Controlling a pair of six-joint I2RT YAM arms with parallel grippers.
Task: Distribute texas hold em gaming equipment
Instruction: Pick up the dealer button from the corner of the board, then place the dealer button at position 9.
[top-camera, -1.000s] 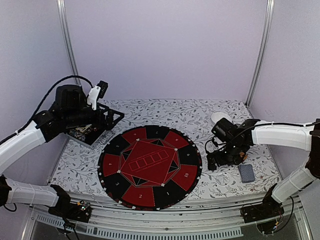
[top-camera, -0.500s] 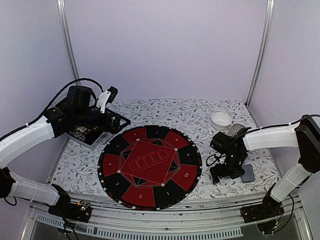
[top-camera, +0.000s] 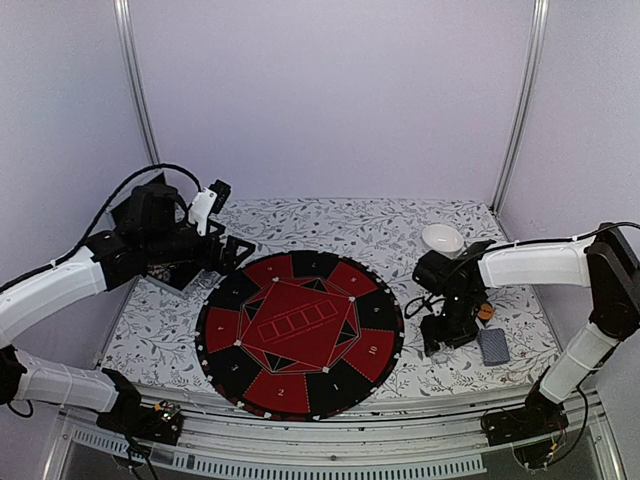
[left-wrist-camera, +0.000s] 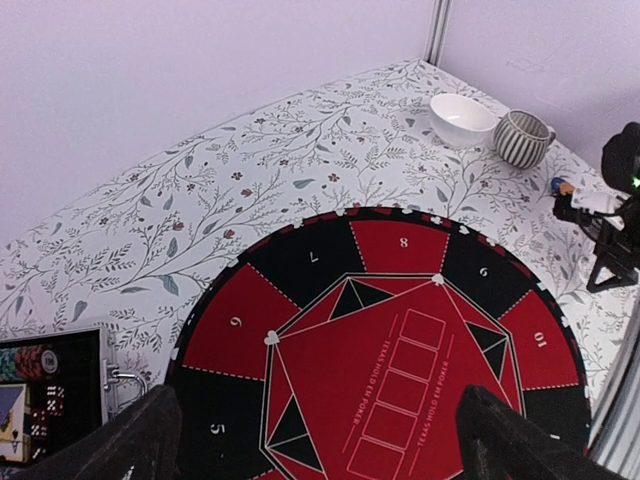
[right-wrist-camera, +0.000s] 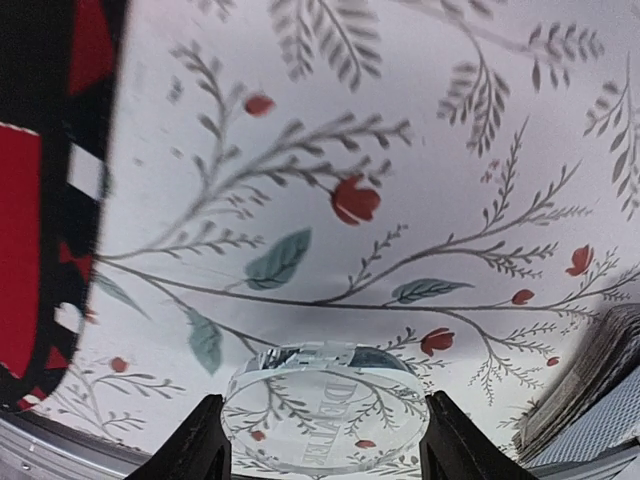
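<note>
While the left arm (top-camera: 50, 285) hangs high over the rear-left corner of the counter (top-camera: 350, 225), left jaws spread wide with both fingers (left-wrist-camera: 130, 440) at the bottom corners of its wrist view, the right arm (top-camera: 530, 265) is down on the counter just right of the round red-and-black poker mat (top-camera: 300, 332). Right jaws pinch a clear dealer button (right-wrist-camera: 325, 410), a see-through disc with engraved lettering, fingers (right-wrist-camera: 195, 450) against its two sides; the disc lies flat on the floral cloth, not lifted. Deck of grey-blue-backed cards (top-camera: 492, 346) lies just right of the right jaws, near the front edge, apart from the button. Orange disc button (top-camera: 485, 312) sits just behind the deck, beside the right wrist. Open black case (left-wrist-camera: 60, 395) sits by the mat's left rim with stacked poker chips (left-wrist-camera: 25, 362) inside; rest of its contents too small to tell. White bowl (top-camera: 442, 240) and ribbed grey cup (left-wrist-camera: 522, 138) stand side by side at rear right, behind the right arm. Mat shows numbered segments and a row of card outlines at its centre.
</note>
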